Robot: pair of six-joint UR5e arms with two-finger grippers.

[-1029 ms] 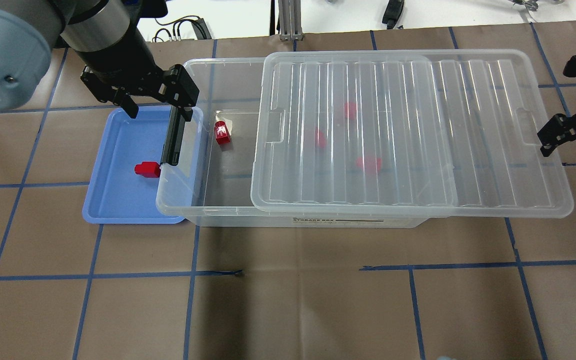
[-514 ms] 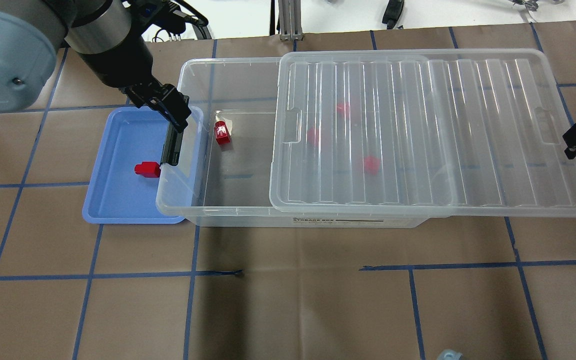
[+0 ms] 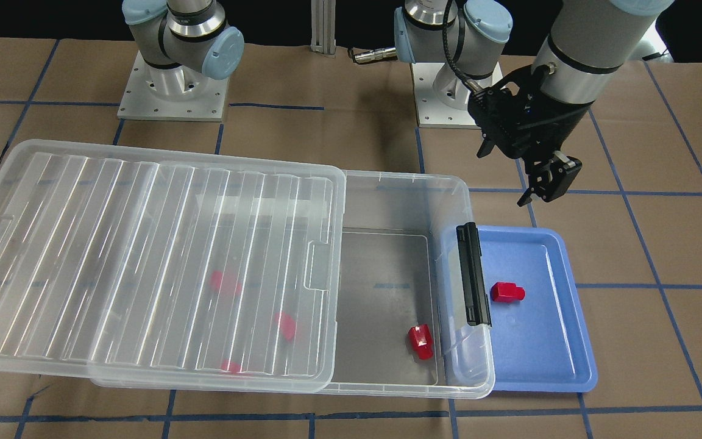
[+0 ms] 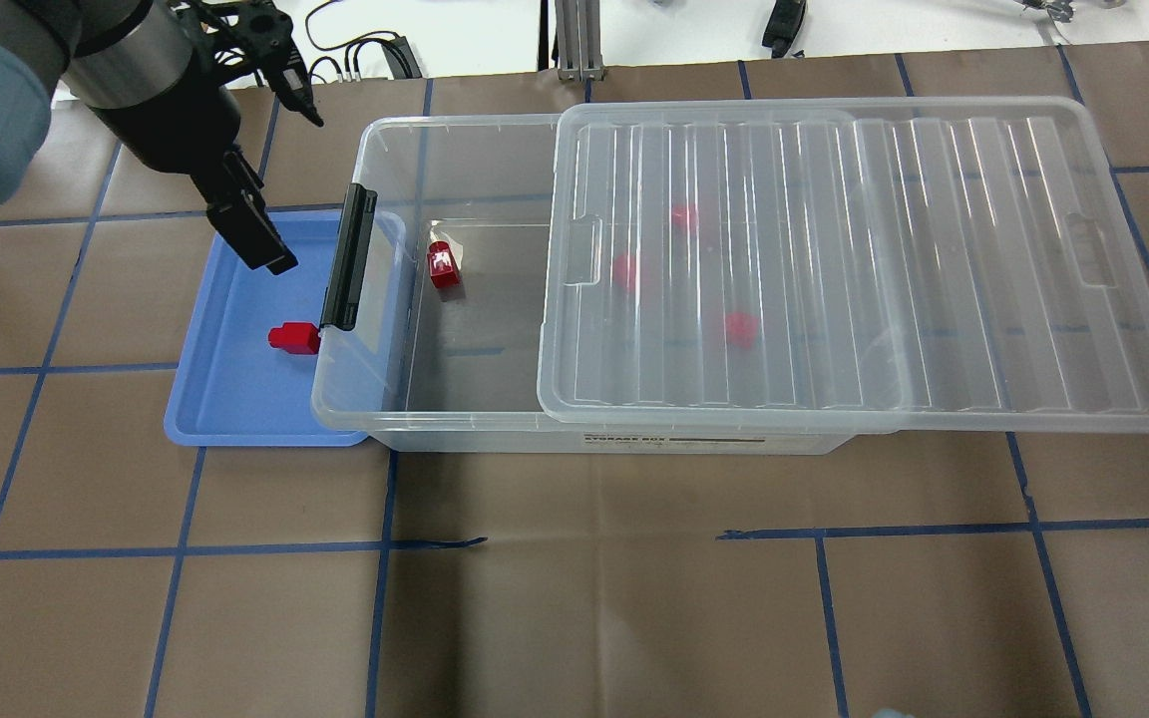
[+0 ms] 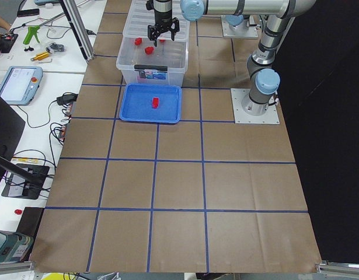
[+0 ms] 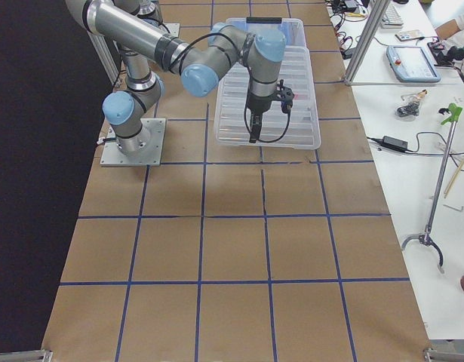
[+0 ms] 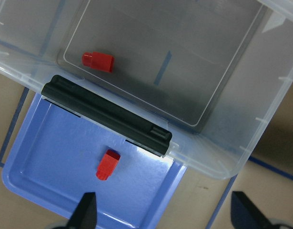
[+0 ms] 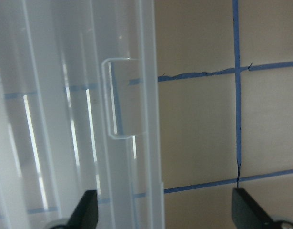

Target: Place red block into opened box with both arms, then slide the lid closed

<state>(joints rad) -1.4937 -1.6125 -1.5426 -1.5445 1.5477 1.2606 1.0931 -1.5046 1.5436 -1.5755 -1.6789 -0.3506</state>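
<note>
Left gripper [image 7: 163,202], seen by its own wrist camera, hangs spread wide and empty. The red block [image 7: 107,165] lies on the blue tray [image 7: 51,157] just beside the latch bar [image 7: 106,114], long axis roughly square to that bar (stub end apparently away from it). Overhead, the block sits by the bar's near end, while this gripper is off its far end, tray side. Right wrist camera: the right gripper [image 8: 165,205], also wide, straddles the edge of the lid [image 8: 65,119] farthest from the latch bar, so I judge the left arm nearer.

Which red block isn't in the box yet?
The red block on the blue tray; the other four lie inside the box.
</note>
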